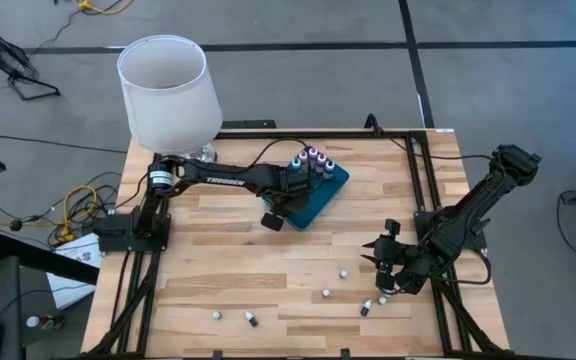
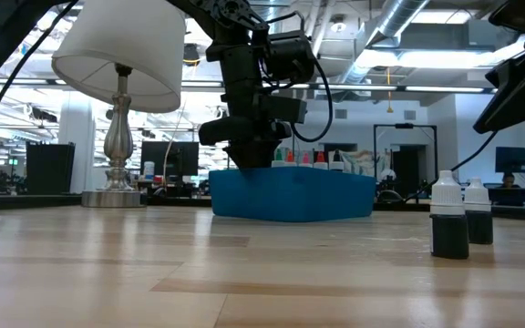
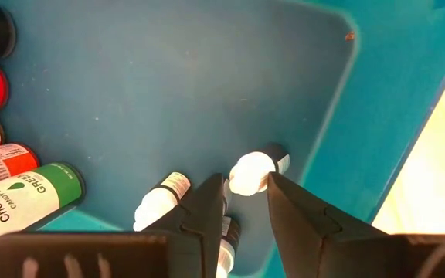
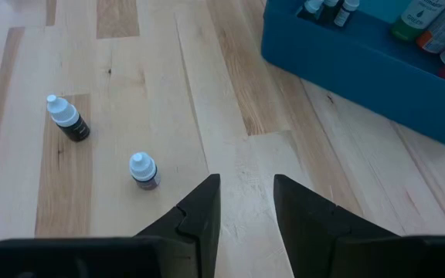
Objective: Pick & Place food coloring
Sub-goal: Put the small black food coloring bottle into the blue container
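A teal tray (image 1: 330,192) sits near the middle of the wooden table (image 1: 228,280), holding a row of upright food coloring bottles (image 1: 313,158) along one side. The left gripper (image 3: 246,202) reaches into the tray, its fingers parted around a small white-capped bottle (image 3: 255,170), with another (image 3: 161,202) beside it. More small bottles (image 1: 326,294) lie scattered on the table. The right gripper (image 4: 246,202) hovers over the bare table, fingers apart and empty.
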Robot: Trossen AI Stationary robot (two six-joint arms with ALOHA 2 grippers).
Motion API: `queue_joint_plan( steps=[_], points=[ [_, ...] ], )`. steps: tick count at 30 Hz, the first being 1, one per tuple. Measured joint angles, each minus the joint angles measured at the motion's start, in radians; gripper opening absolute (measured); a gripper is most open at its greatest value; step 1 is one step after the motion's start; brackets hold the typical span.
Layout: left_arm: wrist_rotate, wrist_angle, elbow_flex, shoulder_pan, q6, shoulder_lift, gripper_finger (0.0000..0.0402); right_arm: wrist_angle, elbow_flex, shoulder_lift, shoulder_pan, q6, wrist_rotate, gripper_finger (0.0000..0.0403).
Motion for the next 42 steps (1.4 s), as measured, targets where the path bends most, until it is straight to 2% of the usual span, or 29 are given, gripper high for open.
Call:
queue_joint_plan(
  steps=[7,11,30,42],
  points=[
    [0.002,0.001,0.000,0.000,-0.007,-0.001,0.0047,0.000,0.000,0.000,0.000,0.000,0.000,0.0111],
    [0.001,0.001,0.000,0.000,-0.008,-0.001,0.0037,0.000,0.000,0.000,0.000,0.000,0.000,0.0111],
    [0.003,-0.002,0.000,0.000,-0.018,-0.001,0.0080,0.000,0.000,0.000,0.000,0.000,0.000,0.0111],
    [0.002,0.001,0.000,0.000,-0.018,0.000,0.0085,0.000,0.000,0.000,0.000,0.000,0.000,0.0111]
  ],
)
